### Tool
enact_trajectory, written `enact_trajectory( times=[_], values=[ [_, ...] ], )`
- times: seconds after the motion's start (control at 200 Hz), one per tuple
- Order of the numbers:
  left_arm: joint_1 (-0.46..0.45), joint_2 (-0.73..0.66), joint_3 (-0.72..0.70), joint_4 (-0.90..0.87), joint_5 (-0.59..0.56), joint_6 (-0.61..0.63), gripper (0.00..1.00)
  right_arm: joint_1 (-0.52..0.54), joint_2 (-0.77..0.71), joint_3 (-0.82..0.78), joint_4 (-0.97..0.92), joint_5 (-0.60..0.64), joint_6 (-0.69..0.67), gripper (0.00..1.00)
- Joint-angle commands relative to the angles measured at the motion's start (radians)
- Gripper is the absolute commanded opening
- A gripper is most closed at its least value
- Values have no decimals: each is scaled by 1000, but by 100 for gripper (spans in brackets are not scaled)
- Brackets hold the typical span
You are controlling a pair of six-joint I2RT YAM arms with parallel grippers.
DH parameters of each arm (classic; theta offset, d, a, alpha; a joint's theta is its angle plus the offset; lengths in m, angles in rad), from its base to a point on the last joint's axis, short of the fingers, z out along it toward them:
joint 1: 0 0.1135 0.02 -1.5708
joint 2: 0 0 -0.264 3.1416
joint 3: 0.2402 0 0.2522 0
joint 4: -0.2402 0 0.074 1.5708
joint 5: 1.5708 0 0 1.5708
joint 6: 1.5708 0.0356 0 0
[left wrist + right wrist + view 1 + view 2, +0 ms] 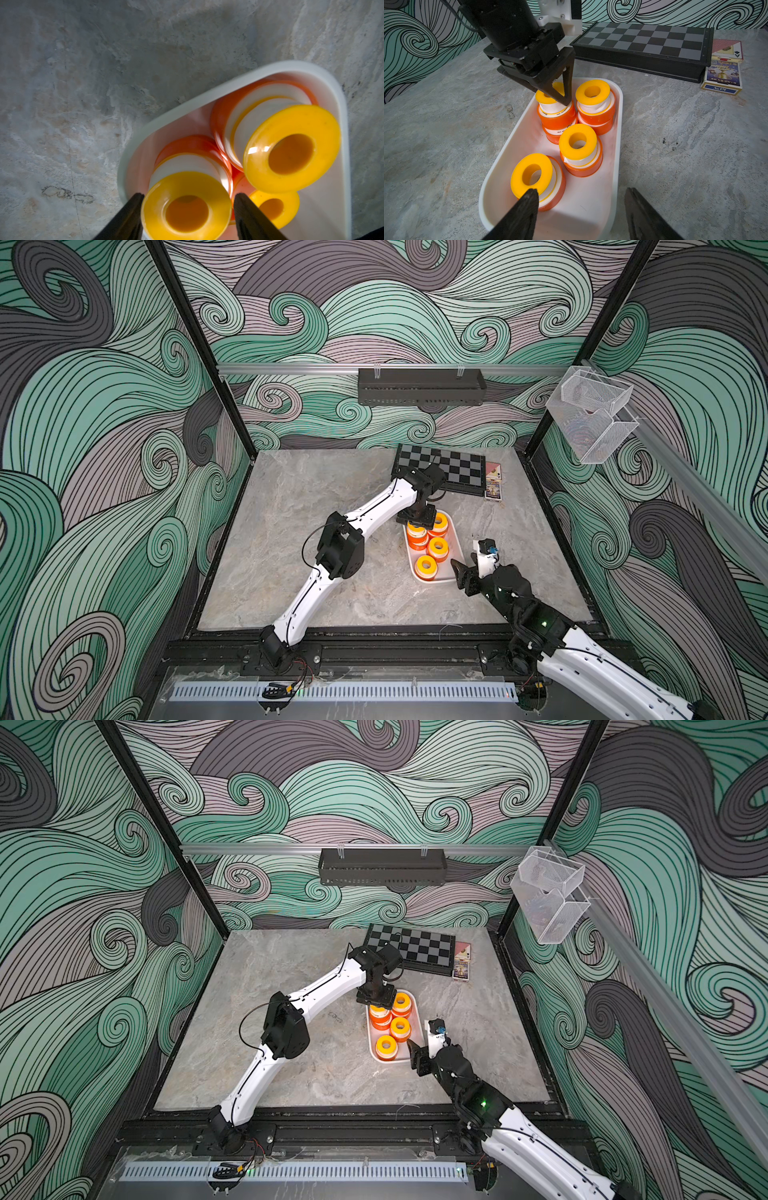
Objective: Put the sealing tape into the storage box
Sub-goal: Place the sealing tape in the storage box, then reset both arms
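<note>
Nearest, the right gripper (581, 190) hangs over the near end of the white tray (618, 133). Its fingers are spread wide with nothing between them, and one fingertip sits in front of the closest tape spools (532, 174), a yellow spool tilted on an orange one. All the tape in view lies inside the tray, which rests on the grey stone table (685, 145), in four stacks each topped by a yellow spool. Behind the tilted pair stands a second stack (578, 143), then two more at the far end. Over the far stack on the left arm's side, the left gripper (187, 196) points down. Its fingers closely flank the top yellow spool (185, 184), and I cannot tell whether they pinch it. Farther back lie a chessboard (643, 43) and two card packs (722, 76). A black bin (422, 386) hangs on the back wall, and clear mesh baskets (590, 414) hang on the right wall.
</note>
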Motion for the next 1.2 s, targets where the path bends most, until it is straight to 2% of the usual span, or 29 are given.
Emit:
enact_trajectory(
  times=[0.0, 0.085, 0.205, 0.31, 0.365, 0.4, 0.5, 0.56, 0.605, 0.725, 0.841, 0.971, 1.086, 1.196],
  values=[
    [-9, -35, 52, -24, -23, 10, 73, -5, -4, 1, 25, 7, 9, 69],
    [-17, -99, 54, -1, -34, 20, 76, -5, -4, 1, 24, 7, 8, 69],
    [-28, -221, 37, 10, -115, 46, 82, -5, -11, 1, 25, 14, 5, 71],
    [-23, -377, -75, 9, -345, -5, 85, -6, -21, 2, 20, 24, 2, 73],
    [-20, -511, -257, 99, -475, -17, 88, -9, -27, 5, 21, 36, 6, 80],
    [-11, -610, -407, 194, -513, -4, 89, -12, -28, 11, 23, 46, 8, 83],
    [19, -932, -888, 630, -582, 115, 91, -25, -13, 39, 34, 76, -6, 87],
    [41, -1137, -1165, 900, -609, 214, 98, -39, 15, 59, 57, 101, -20, 90],
    [71, -1271, -1335, 1058, -612, 265, 99, -53, 51, 70, 89, 117, -34, 90],
    [190, -1507, -1652, 1282, -609, 313, 99, -102, 187, 135, 164, 139, -80, 92],
    [214, -1551, -1820, 1474, -717, 434, 99, -199, 332, 191, 239, 144, -112, 96],
    [245, -1485, -1902, 1589, -809, 533, 99, -324, 503, 214, 363, 124, -189, 99],
    [363, -1471, -2051, 1759, -699, 541, 99, -432, 593, 255, 341, 82, -189, 99],
    [484, -1411, -2119, 1829, -558, 496, 99, -483, 643, 161, 577, 68, -296, 99]
  ],
)
